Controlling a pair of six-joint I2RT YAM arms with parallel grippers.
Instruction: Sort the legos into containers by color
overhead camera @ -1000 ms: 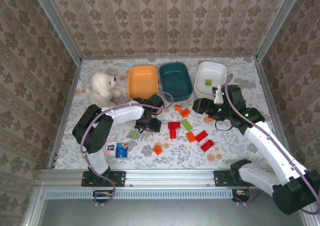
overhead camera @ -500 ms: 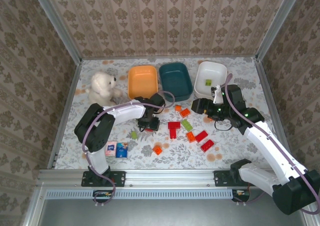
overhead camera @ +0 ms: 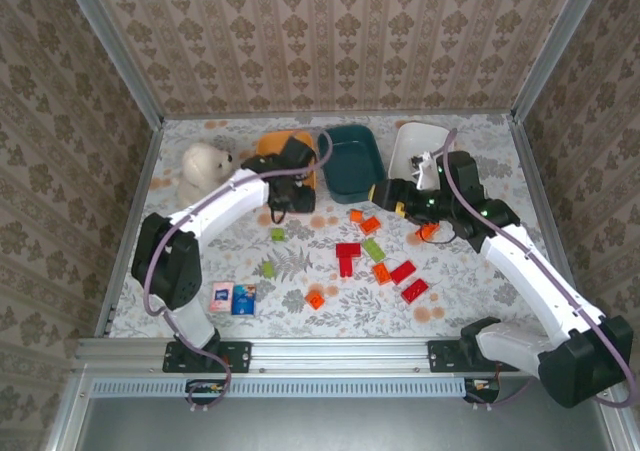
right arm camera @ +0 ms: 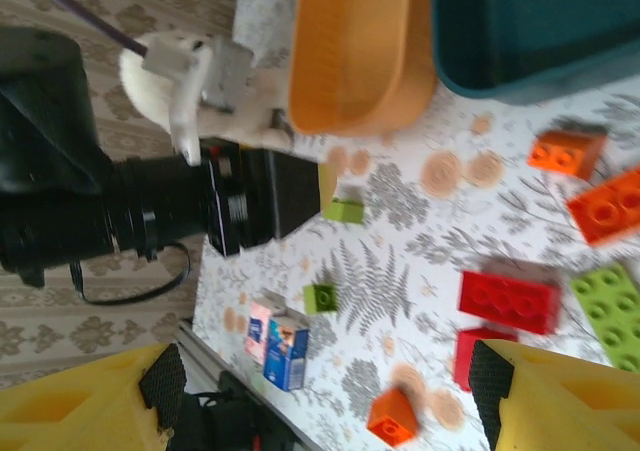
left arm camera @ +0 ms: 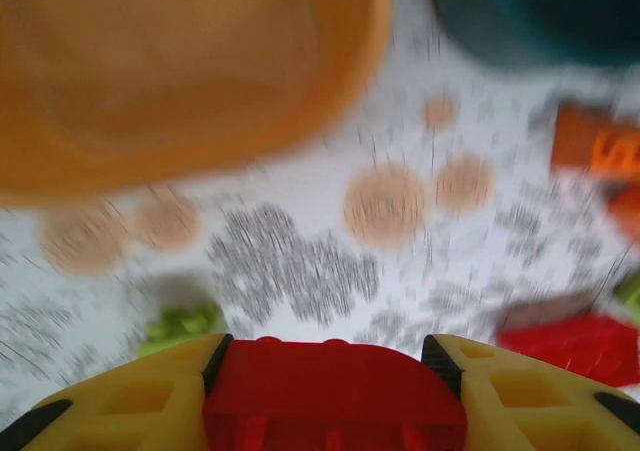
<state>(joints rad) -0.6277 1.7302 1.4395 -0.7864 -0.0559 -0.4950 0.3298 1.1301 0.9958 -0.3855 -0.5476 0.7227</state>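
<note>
My left gripper (left arm camera: 335, 396) is shut on a red lego (left arm camera: 335, 386), held above the table just in front of the orange container (left arm camera: 180, 61). From above, the left gripper (overhead camera: 287, 206) overlaps that orange container's (overhead camera: 268, 147) near rim. The teal container (overhead camera: 350, 156) and the white container (overhead camera: 412, 143) stand to its right. My right gripper (overhead camera: 378, 196) hangs open in front of the teal container, nothing between its fingers (right arm camera: 90, 401). Several red, orange and green legos lie scattered on the table, among them a red one (overhead camera: 347, 256) and a green one (overhead camera: 277, 234).
A white stuffed bear (overhead camera: 205, 171) sits left of the orange container. A pink-and-blue packet (overhead camera: 233, 298) lies near the front left, beside a green lego (overhead camera: 267, 269). An orange lego (overhead camera: 428, 231) lies under the right arm. Metal rails edge the table.
The left gripper closed on the red lego, lifted it and carried it back toward the orange container. The right gripper shifted left, toward the teal container.
</note>
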